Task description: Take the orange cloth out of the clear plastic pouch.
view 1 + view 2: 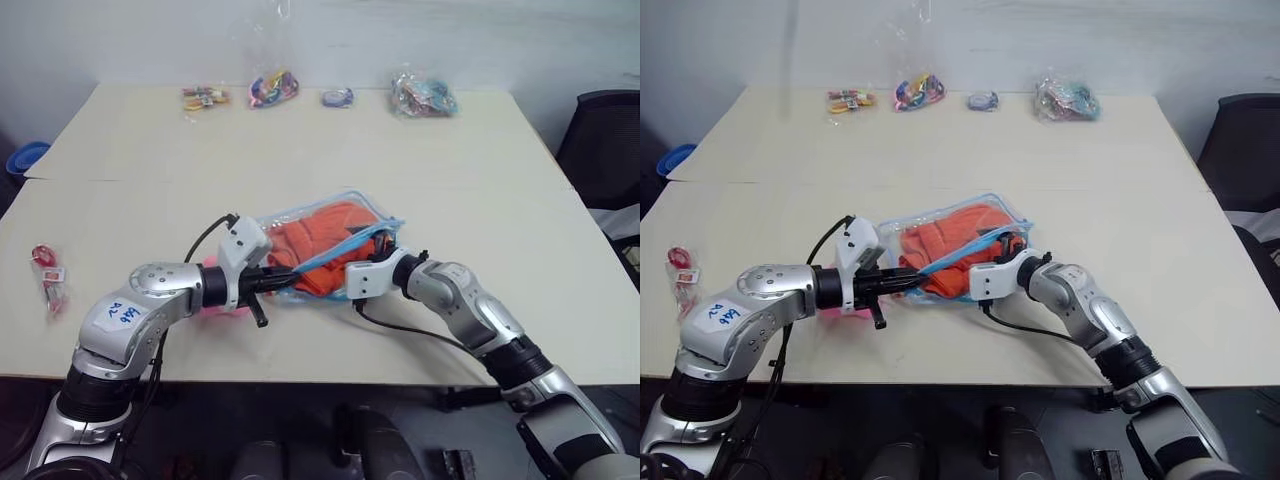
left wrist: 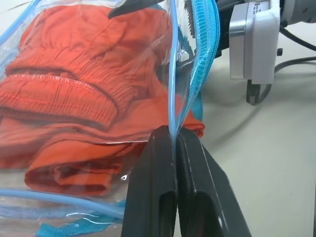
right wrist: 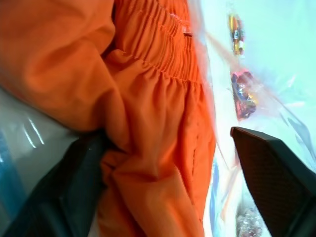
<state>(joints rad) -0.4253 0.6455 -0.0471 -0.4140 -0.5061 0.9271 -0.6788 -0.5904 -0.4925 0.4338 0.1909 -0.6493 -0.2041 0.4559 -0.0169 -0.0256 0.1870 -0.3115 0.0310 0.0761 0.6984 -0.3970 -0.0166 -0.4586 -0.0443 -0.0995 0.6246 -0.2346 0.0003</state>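
L gripper (image 2: 174, 148): fingers pressed together, pinching the blue-edged rim of the clear plastic pouch (image 1: 300, 215) at its open mouth; R gripper (image 3: 168, 182): fingers spread wide, reaching into the mouth, one finger against the orange cloth (image 1: 320, 240), the other apart from it. Counter (image 1: 300, 140) carries the pouch near its front edge, centre; cloth lies folded inside it, w/ pink plush (image 1: 225, 310) just below the L gripper. Small bags of colourful trinkets (image 1: 422, 95) sit along the far edge, well apart from the pouch.
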